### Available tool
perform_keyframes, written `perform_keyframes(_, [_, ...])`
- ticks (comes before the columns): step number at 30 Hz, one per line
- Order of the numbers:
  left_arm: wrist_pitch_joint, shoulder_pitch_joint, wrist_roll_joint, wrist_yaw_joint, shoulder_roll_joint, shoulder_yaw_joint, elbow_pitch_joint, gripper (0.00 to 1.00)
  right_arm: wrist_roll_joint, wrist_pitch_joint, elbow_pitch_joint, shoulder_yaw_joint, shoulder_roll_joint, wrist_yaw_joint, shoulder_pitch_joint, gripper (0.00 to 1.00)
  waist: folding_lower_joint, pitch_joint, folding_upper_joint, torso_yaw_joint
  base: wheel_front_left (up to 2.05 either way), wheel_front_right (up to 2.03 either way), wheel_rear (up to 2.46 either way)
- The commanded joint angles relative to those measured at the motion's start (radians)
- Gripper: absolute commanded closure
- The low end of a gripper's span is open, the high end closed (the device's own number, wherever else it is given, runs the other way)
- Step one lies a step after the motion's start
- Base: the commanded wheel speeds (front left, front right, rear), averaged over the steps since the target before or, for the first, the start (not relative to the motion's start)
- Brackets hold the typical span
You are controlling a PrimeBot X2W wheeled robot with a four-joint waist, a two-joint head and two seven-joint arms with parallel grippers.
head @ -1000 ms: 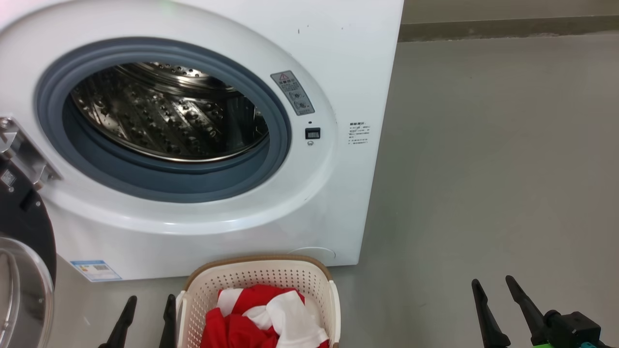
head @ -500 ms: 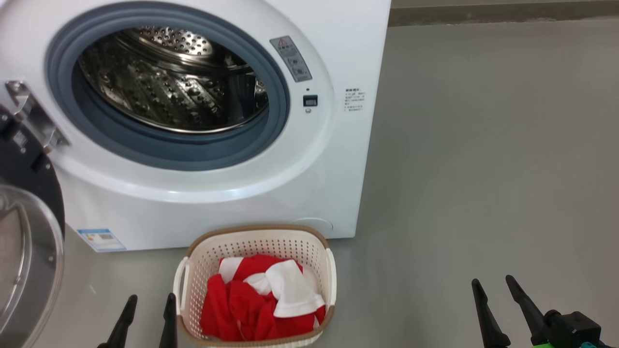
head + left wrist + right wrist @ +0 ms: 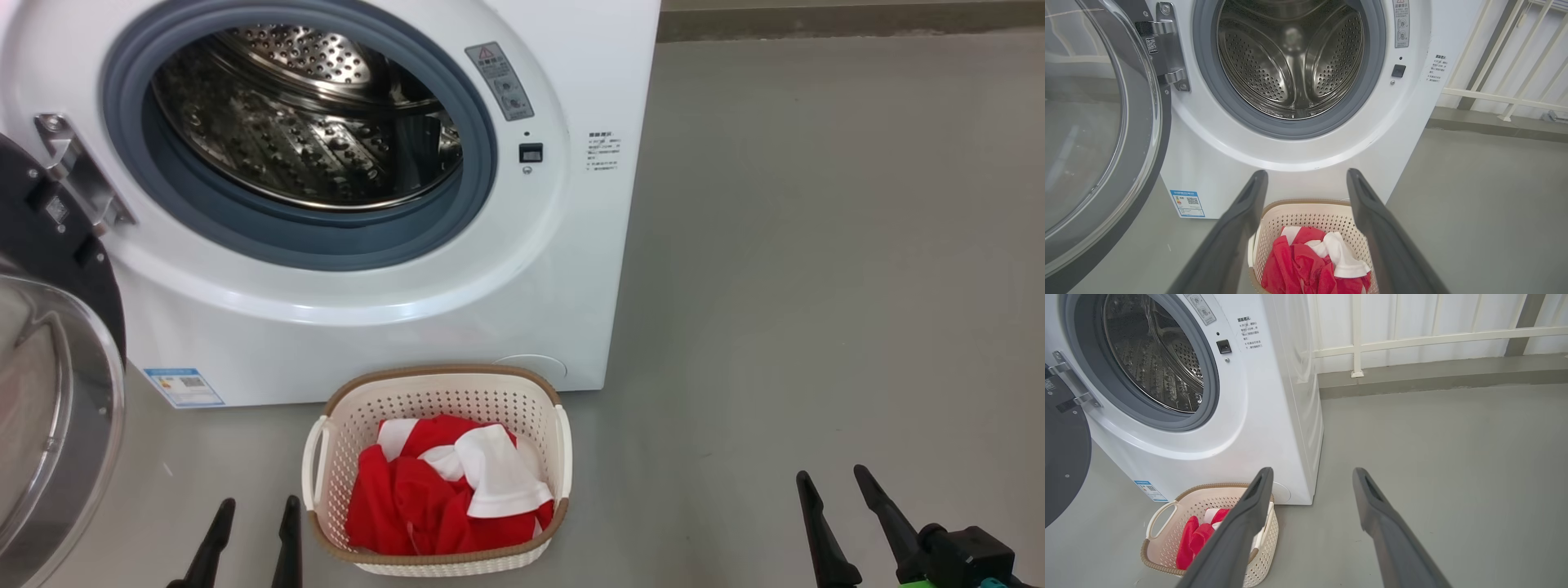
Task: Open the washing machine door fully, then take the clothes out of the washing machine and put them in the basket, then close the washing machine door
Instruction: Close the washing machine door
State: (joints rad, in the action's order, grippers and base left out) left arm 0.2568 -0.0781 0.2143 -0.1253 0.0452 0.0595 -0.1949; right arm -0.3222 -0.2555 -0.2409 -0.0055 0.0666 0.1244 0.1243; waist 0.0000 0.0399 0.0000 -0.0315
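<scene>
1. Left gripper: fingers apart, nothing between them. It sits low at near left, just left of the basket, with no contact.
2. Right gripper: fingers apart too, holding nothing. It is at near right over bare floor, well apart from the basket and the machine.
3. Clothes: red bundle with a white panel on top, lying inside the basket below its rim.
4. The basket stands upright on the floor, close in front of the washing machine, under the right half of its front. Cannot tell if they touch.
5. Washing machine door: swung out to the left on its hinge. Black rim and glass bowl are cropped by the left edge of the head view. The opening is fully uncovered.
6. Drum: perforated steel walls and paddles show all round in the left wrist view.
7. Grey seal rings the opening. The latch socket is right of it, with a warning label above and printed text further right. The blue label sticker is at the lower left of the front.
8. Far right, past the machine: white railing above a grey kerb.
</scene>
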Motion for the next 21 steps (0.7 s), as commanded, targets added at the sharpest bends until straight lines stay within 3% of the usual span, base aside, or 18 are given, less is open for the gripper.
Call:
perform_keyframes(1, [0.005,0.021,0.012,-0.005,0.005,0.030,0.021,0.00,-0.009,-0.006,0.025,0.020,0.015,0.006,-0.009,0.00,0.0000,-0.003,0.0000,0.005,0.00,0.00,0.00])
perform_keyframes(10, [0.005,0.016,0.041,-0.005,0.005,0.027,-0.004,0.00,-0.008,-0.006,0.016,0.049,0.032,0.006,-0.012,0.00,0.0000,-0.011,0.0000,0.080,0.00,0.00,0.00])
perform_keyframes(21, [0.005,0.006,0.072,0.034,0.005,0.004,-0.013,0.00,-0.014,-0.006,-0.008,0.103,0.067,0.006,-0.047,0.00,0.0000,-0.012,0.0000,0.259,0.00,0.00,0.00])
